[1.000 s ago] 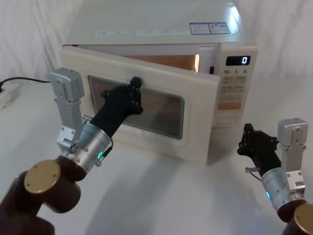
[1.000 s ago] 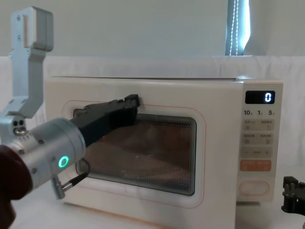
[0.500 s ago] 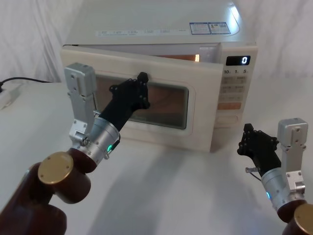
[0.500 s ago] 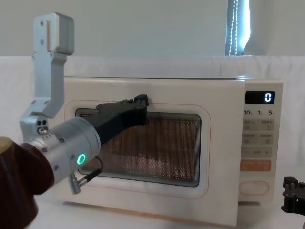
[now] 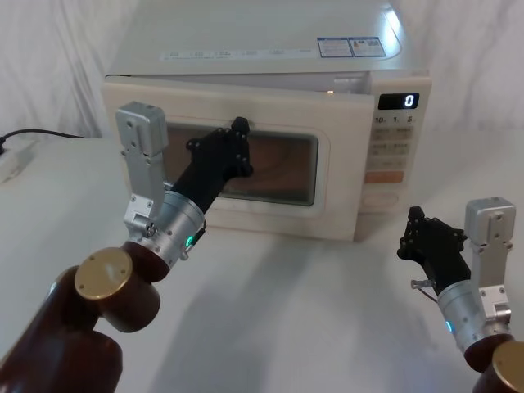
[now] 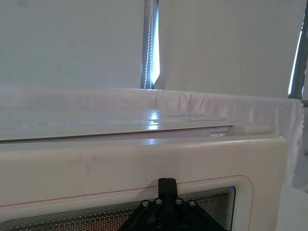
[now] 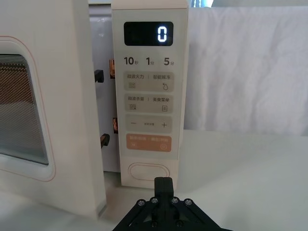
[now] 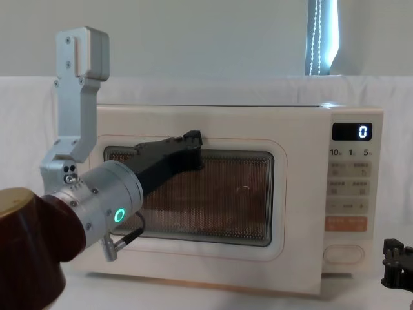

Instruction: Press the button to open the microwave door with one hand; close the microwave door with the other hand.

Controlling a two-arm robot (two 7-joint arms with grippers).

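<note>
Door (image 5: 246, 106): smooth cream plastic, slight sheen; window (image 8: 213, 194) fine dark metal mesh behind glossy pane. Microwave top (image 5: 246, 29) glossy, throws glare. Button (image 7: 147, 171) matt cream plastic. Left gripper (image 5: 237, 135) matt black plastic, brushed silver metal wrist. Table (image 5: 311, 311) matt white. Backdrop (image 7: 245, 67) white cloth, creased.

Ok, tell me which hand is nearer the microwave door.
Left. The left hand presses against the microwave door over its window; the right hand sits apart, in front of the control panel.
</note>
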